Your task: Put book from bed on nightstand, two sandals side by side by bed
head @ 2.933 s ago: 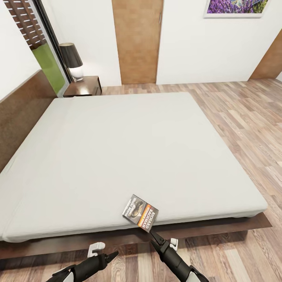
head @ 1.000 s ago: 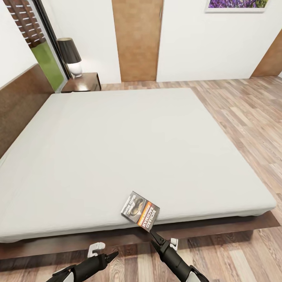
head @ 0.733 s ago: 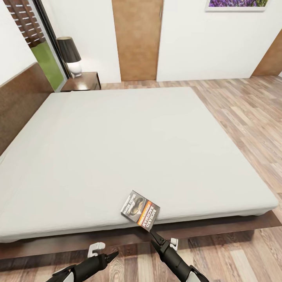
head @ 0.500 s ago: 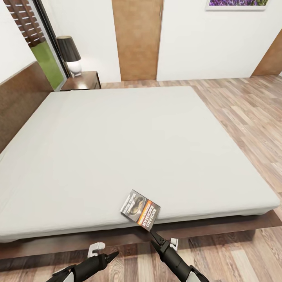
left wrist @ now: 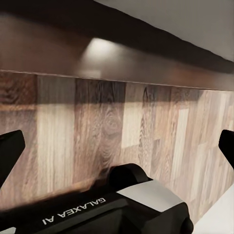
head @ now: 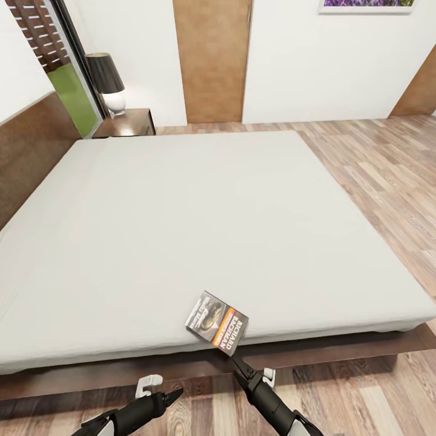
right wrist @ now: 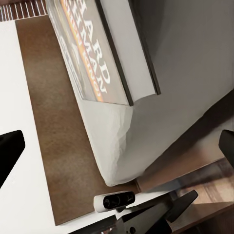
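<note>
— Where's the book (head: 216, 321)?

— Flat on the bed (head: 200, 224), at the mattress edge nearest me, one corner overhanging.

— How will it handle?

— Thick, probably stiff and slick — I'd pinch that overhanging corner. My right gripper (head: 237, 365) points at it, fingers spread wide, holding nothing; my left gripper (head: 171, 396) hangs wide open over the floor (left wrist: 122, 131).

White walls, a wooden door (head: 213, 60), plank floor (head: 387, 175), black-shaded lamp (head: 108, 82).

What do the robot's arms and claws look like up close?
Both arms are glossy black with white sections nearer the body. The left gripper and right gripper end in slim black pointed fingers. The left wrist view shows white "GALAXEA AI" lettering on the black casing.
</note>
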`<state>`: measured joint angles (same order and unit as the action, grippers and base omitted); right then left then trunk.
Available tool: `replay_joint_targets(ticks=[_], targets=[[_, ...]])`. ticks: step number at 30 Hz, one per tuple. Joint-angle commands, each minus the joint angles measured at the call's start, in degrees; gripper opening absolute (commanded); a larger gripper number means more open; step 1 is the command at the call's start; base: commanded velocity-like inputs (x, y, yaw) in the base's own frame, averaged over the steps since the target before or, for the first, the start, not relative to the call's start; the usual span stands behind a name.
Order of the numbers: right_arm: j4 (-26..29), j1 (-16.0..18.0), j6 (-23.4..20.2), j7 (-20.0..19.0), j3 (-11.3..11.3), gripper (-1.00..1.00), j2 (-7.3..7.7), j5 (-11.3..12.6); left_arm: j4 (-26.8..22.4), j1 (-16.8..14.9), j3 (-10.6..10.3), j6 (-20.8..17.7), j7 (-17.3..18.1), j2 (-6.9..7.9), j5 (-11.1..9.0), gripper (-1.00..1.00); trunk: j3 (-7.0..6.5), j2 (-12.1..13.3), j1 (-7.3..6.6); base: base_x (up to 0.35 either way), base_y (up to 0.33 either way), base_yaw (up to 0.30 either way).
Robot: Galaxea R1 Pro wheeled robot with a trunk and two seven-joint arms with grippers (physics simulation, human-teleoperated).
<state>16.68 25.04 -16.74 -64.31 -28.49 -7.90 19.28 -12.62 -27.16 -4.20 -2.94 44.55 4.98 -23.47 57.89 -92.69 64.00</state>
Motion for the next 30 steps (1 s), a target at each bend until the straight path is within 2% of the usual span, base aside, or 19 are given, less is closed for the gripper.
replay_joint_targets(ticks=[1,26,30], targets=[[0.02,0.0,-0.57,-0.06,0.01,1.0,-0.01,0.41,-0.03,-0.01,-0.45,-0.31,0.1,0.06,-0.6,1.0,0.03,-0.01,0.0,0.0,0.0,0.0],[0.03,0.0,-0.57,-0.08,0.01,1.0,-0.01,0.41,-0.03,0.0,-0.46,-0.31,0.1,0.04,-0.54,1.0,0.03,-0.01,0.0,0.036,0.0,0.0],[0.02,0.0,-0.57,-0.07,0.01,1.0,-0.01,0.41,-0.03,0.0,-0.46,-0.31,0.1,0.03,-0.53,1.0,0.75,-1.62,0.87,0.0,0.0,0.0]])
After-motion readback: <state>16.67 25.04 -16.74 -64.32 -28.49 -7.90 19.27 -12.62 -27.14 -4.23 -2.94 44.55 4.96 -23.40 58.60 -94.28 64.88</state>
